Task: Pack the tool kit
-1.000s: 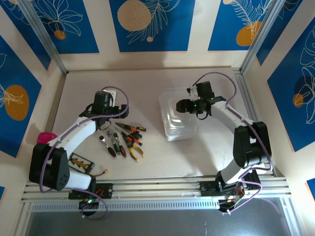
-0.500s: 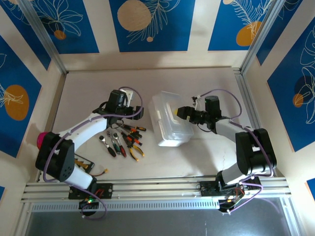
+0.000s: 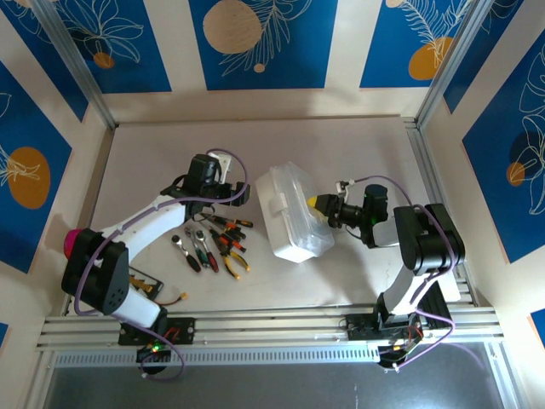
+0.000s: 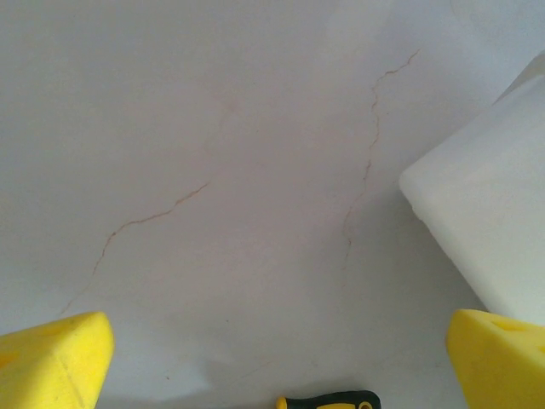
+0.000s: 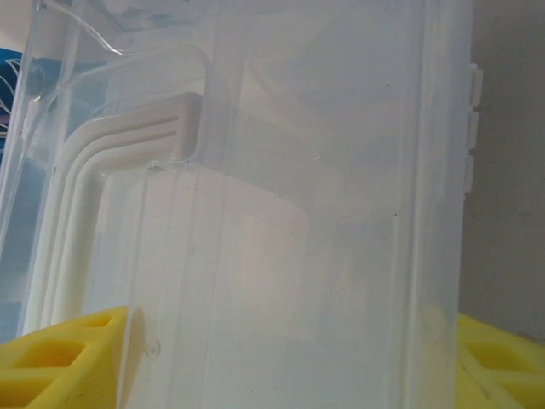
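Pale table, right pincer gripping clear case

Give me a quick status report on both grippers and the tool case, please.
Left gripper open over bare table. Right gripper clamped on clear case. Tools loose on table left of it; nothing in the way.

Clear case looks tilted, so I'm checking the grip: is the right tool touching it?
Touching. In the right wrist view the clear case fills the span between the right tool's yellow fingers, both pressed against its walls.
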`<state>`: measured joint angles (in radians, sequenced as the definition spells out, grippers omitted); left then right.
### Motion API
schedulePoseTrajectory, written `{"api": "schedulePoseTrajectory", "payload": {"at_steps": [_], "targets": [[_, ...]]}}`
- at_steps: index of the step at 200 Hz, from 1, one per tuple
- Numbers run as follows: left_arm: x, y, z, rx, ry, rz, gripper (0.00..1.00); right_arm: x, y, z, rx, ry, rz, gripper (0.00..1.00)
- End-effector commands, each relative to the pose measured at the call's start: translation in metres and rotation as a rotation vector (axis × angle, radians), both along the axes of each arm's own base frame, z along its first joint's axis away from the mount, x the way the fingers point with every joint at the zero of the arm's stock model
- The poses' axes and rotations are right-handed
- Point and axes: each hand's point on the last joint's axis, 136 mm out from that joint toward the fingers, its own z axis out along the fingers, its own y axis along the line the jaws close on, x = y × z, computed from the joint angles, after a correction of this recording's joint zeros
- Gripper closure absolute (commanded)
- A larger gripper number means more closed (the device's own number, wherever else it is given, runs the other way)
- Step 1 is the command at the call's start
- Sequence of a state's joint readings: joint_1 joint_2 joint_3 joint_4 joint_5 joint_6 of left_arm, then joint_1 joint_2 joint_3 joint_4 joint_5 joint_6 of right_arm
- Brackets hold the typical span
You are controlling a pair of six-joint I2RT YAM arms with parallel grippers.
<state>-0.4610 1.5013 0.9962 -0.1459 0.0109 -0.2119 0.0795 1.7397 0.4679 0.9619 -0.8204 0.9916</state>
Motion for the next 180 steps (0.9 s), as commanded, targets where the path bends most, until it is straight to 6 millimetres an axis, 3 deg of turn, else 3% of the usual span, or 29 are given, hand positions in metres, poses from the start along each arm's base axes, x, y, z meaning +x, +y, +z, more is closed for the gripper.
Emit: {"api": "schedulePoseTrajectory", "payload": {"at_steps": [1,54,120,141,148,180], "targets": [[0.003,-0.010,0.012,-0.024,-0.016,-0.015,0.00,-0.011,-0.006,-0.035,-0.022,0.101,-0.025,0.44],[0.003,-0.011,0.011,-0.019,-0.012,-0.018,0.00,-0.010,-0.014,-0.040,-0.074,0.107,-0.047,0.18],[0.003,-0.014,0.010,-0.014,-0.002,-0.025,0.00,-0.008,-0.028,-0.030,-0.110,0.081,-0.073,0.11],[0.003,-0.016,0.014,-0.013,-0.004,-0.032,0.00,-0.006,-0.034,-0.019,-0.142,0.060,-0.091,0.08],[0.003,-0.016,0.016,-0.017,-0.007,-0.035,0.00,-0.006,-0.038,-0.016,-0.164,0.054,-0.102,0.00],[0.001,-0.022,0.032,-0.065,-0.014,-0.041,0.00,-0.007,-0.052,0.009,-0.280,0.010,-0.140,0.01]]}}
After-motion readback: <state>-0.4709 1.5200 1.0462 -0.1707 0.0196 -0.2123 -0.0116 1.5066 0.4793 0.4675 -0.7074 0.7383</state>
